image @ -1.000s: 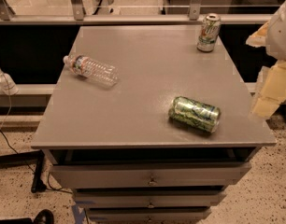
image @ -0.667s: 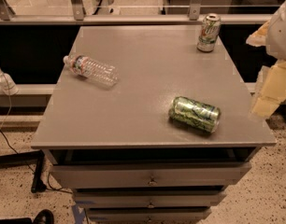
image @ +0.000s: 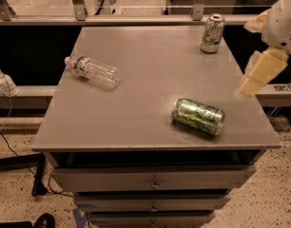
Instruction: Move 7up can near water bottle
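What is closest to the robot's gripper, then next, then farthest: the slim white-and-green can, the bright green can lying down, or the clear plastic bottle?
The gripper hangs by the grey table's right edge.
1. Too close to call: the bright green patterned can, on its side, front right; and the slim whitish-and-green 7up can, upright, back right.
2. The clear ribbed water bottle, lying on the left side.

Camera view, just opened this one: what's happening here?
A robot arm is meant to bring the 7up can to the water bottle, but is not touching it. Its tool hangs off the table's right edge. The 7up can stands upright at the back right corner; the water bottle lies on its side at the left. A green can lies on its side near the front.
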